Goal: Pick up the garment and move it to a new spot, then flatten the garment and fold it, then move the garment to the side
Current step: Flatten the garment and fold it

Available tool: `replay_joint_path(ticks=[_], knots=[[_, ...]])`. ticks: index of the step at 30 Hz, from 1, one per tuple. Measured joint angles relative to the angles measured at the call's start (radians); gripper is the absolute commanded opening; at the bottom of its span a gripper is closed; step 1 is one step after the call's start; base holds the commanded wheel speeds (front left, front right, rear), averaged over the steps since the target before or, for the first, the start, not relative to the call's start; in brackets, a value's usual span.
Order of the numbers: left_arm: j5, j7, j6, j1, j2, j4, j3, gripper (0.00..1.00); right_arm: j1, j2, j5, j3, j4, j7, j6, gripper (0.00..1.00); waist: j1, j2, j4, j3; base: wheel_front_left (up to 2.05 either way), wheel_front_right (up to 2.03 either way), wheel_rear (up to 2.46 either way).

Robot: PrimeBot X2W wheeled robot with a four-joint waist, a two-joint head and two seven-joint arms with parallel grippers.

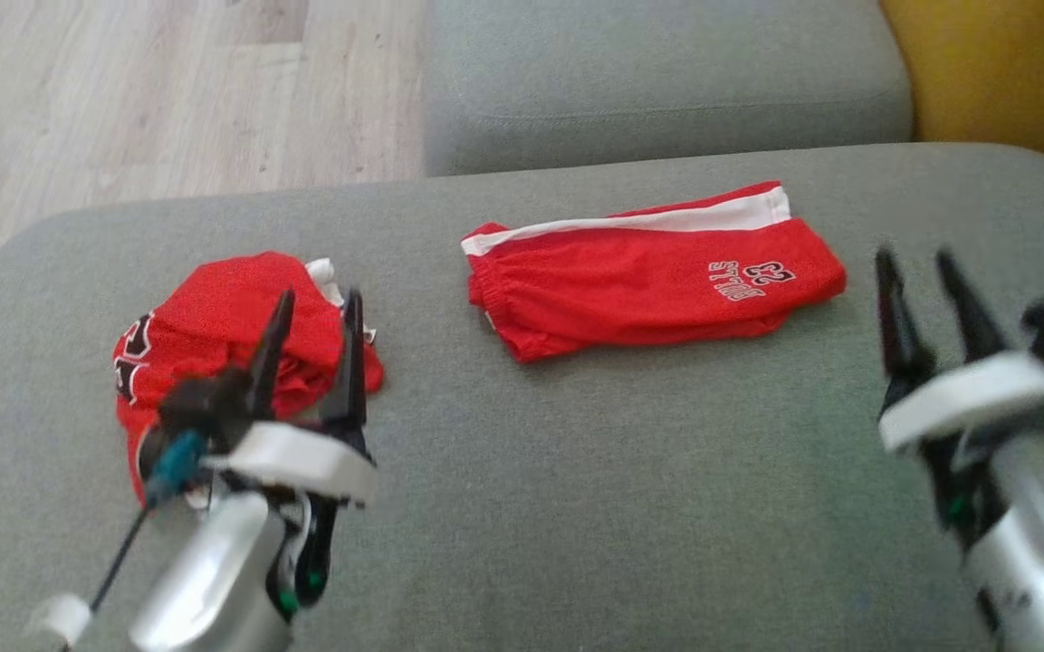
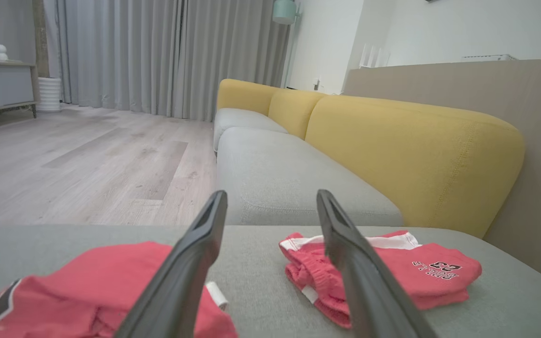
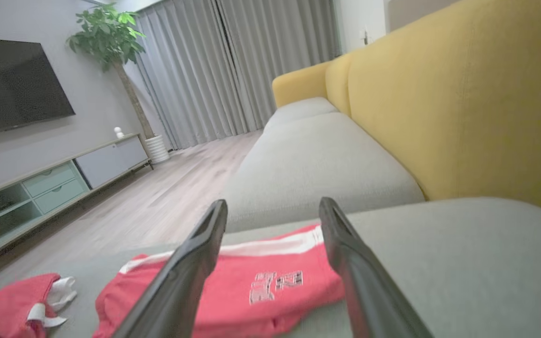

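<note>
My left gripper (image 1: 320, 299) hung spread and empty, the crumpled red garment (image 1: 214, 303) bunched beneath it toward eleven o'clock on the grey cushion (image 1: 576, 471), with no clear long axis. My right gripper (image 1: 915, 263), likewise spread, stood well apart, so the left looked nearer.

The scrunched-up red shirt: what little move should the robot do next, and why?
Probably lower the left tool onto the scrunched-up red shirt and close on a fold. The shirt lies in a heap on the grey cushion, while the red shorts beside it look folded already; the tool stands open just over the heap, holding nothing.
</note>
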Motion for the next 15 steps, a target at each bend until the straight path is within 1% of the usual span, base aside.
replay_joint_path(ticks=[4,6,9,10,12,15], knots=[[0.024,0.000,0.031,0.097,-0.010,-0.070,0.044,1.00,0.141,0.087,-0.070,-0.102,-0.056,0.000,0.000,1.00,0.0001,0.0000,-0.012,-0.012,0.00,0.00,0.00],[0.059,-0.002,0.040,0.141,-0.020,-0.101,0.072,1.00,0.186,0.118,-0.108,-0.126,-0.083,0.000,0.000,1.00,0.0002,0.0000,-0.013,-0.012,0.00,0.00,0.00],[0.093,-0.003,0.044,0.203,-0.050,-0.133,0.114,1.00,0.233,0.166,-0.146,-0.170,-0.118,0.005,0.000,1.00,0.0002,0.0000,-0.012,-0.010,0.00,0.00,0.00],[0.109,-0.003,0.044,0.236,-0.068,-0.138,0.142,1.00,0.257,0.189,-0.169,-0.199,-0.143,0.016,0.000,1.00,0.0002,0.0000,-0.010,-0.008,0.00,0.00,0.00],[0.119,-0.003,0.043,0.249,-0.071,-0.138,0.151,1.00,0.267,0.198,-0.180,-0.212,-0.157,0.026,0.000,1.00,0.0002,0.0000,-0.007,-0.006,0.00,0.00,0.00],[0.152,-0.003,0.023,0.260,-0.076,-0.137,0.162,1.00,0.284,0.216,-0.208,-0.238,-0.195,0.056,0.000,1.00,0.0002,0.0000,0.003,0.003,0.00,0.00,0.00]])
